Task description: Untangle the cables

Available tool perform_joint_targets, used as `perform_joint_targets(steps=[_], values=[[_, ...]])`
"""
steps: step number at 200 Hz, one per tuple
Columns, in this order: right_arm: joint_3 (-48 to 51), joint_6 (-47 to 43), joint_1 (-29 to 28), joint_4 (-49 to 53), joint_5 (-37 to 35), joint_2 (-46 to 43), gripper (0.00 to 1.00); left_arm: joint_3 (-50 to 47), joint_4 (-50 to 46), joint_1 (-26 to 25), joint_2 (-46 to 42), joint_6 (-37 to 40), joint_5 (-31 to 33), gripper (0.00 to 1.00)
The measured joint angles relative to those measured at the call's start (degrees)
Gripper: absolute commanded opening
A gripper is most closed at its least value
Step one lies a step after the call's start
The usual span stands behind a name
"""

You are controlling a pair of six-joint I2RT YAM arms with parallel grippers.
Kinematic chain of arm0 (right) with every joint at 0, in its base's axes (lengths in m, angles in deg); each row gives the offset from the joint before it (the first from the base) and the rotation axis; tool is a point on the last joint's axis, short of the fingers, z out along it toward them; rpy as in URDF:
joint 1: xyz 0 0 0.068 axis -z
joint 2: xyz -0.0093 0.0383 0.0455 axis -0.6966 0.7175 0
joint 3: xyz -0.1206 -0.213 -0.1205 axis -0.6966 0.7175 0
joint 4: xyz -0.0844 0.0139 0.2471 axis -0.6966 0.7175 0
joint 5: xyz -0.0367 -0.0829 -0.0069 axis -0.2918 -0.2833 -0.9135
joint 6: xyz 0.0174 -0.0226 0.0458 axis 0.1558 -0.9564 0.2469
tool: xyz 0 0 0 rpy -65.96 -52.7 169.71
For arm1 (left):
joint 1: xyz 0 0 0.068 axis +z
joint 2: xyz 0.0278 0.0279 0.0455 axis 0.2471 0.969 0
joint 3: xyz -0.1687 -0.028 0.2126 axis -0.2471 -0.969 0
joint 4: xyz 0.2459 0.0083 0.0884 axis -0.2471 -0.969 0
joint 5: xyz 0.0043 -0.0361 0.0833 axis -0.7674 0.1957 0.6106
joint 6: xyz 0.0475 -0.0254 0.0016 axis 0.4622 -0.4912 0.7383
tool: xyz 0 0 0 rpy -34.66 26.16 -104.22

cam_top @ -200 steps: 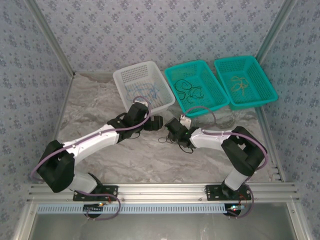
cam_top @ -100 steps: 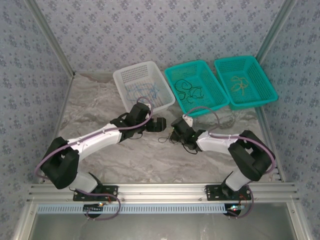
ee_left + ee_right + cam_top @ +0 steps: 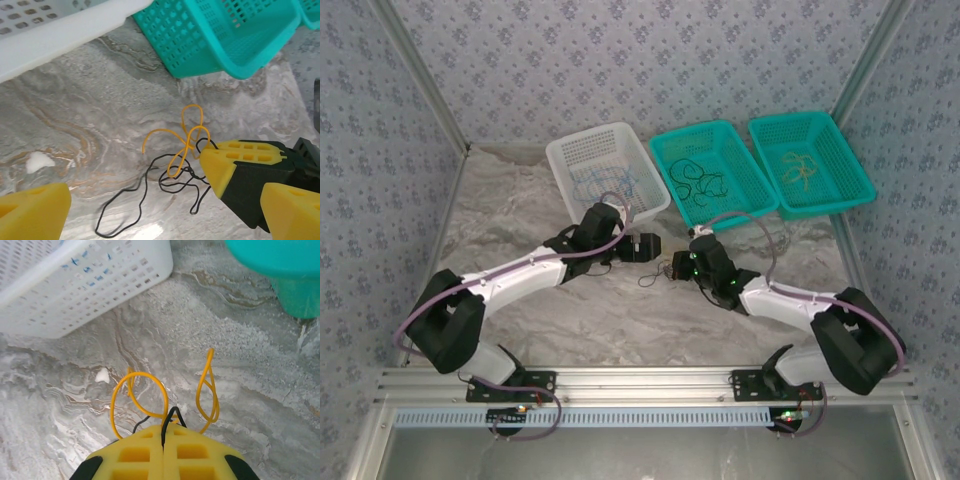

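The loose cables are hanging in a small tangle over the desk [image 3: 520,235], right between the two hands. A yellow cable [image 3: 186,136] is curling up in loops. A black cable [image 3: 131,205] is trailing toward the left hand [image 3: 646,247].

The right hand [image 3: 162,447] is pinching the tangle. Its yellow fingers are pressed together, and the black strand and the yellow loops are poking out just ahead of the fingertips. Seen from the left wrist, this hand is sitting at the knot and touching it.

The left hand is hanging near the right one with its fingers [image 3: 35,210] spread wide. The tangle is hanging over the desk just ahead of them, and they are not touching it.

Beyond both hands, a row of baskets is standing at the far side of the desk:
- A white basket [image 3: 582,148], past the left hand, is holding blue cables [image 3: 618,182].
- A teal basket [image 3: 692,138], touching the white one, is holding black cables [image 3: 700,185].
- A second teal basket [image 3: 798,120], further out past the right hand, is holding yellow cables [image 3: 800,170].
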Motion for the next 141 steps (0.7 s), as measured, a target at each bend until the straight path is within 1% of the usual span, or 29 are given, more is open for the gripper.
perform_joint_targets(steps=[37,73,112,141], values=[[2.82,-0.24,2.34,-2.99,4.87,-3.48,0.0,-1.14,4.98,1.18,0.33,-1.33,-5.42,0.91],[4.22,0.09,4.46,-5.25,10.56,-6.6,0.0,-2.99,11.72,2.23,1.4,-3.34,-12.7,0.88],[4.37,0.2,6.05,-5.38,15.52,-10.47,0.0,-2.99,14.53,2.71,2.69,-4.66,-16.22,0.85],[4.37,0.22,7.21,-5.38,18.69,-12.41,0.0,-5.05,21.81,4.02,3.54,-7.37,-20.39,0.79]])
